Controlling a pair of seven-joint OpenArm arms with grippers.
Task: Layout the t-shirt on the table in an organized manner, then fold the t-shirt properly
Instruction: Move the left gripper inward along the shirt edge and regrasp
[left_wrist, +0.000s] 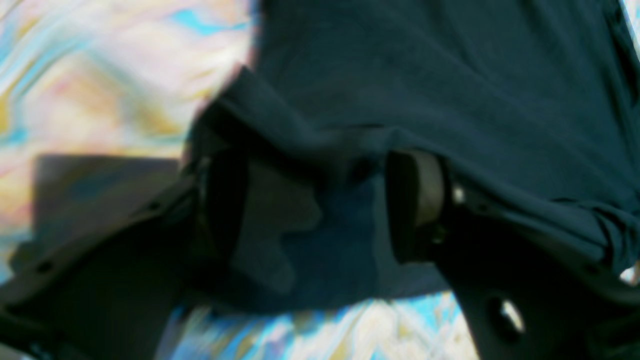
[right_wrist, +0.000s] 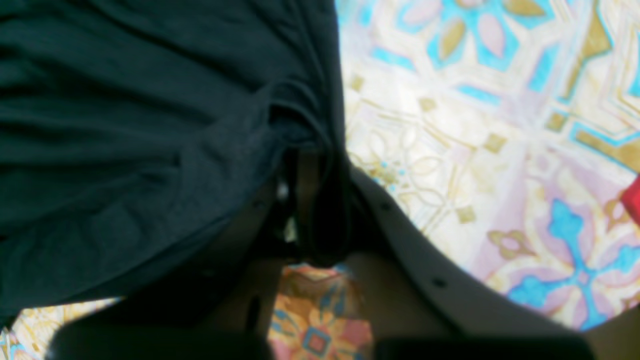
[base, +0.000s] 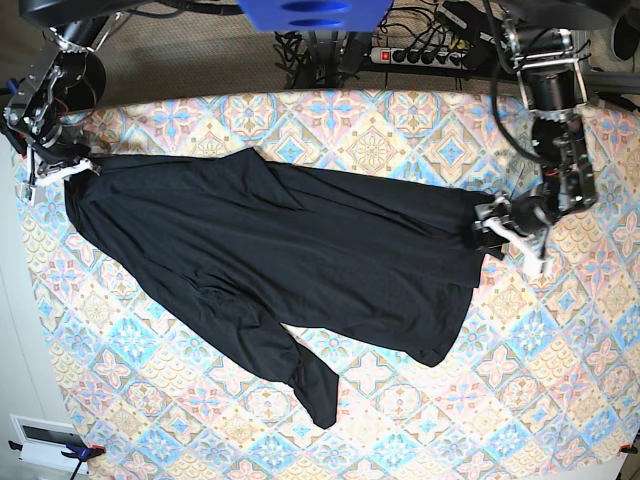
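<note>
From above, the base view shows the black t-shirt (base: 270, 250) stretched slantwise across the table (base: 560, 400), one end pulled toward the far corner by the right gripper (base: 68, 170) and the other end reaching the left gripper (base: 500, 228); a sleeve (base: 312, 385) trails toward the near edge and the lower hem sags in a loose curve, so the garment lies wrinkled rather than flat. The wrist cameras show more closely what the claws are doing. In the left wrist view the left gripper (left_wrist: 320, 205) has its two fingers (left_wrist: 415, 200) standing well apart, with a fold of the t-shirt (left_wrist: 450, 90) draped over and between them; the frame is blurred, so it seems the cloth merely rests there, unpinched. In the right wrist view the right gripper (right_wrist: 312, 210) has its jaws pressed together on a bunched edge of the t-shirt (right_wrist: 125, 125), the fabric gathering into creases right at the pinch, with the patterned table (right_wrist: 475, 125) bare just beside it. That view also catches a small red thing (right_wrist: 632, 197) at the frame's edge, too cropped to name. The base view alone shows a power strip (base: 425, 55) and tangled cables behind the far edge of the table, and a blue part (base: 315, 15) overhead at the top of the frame
</note>
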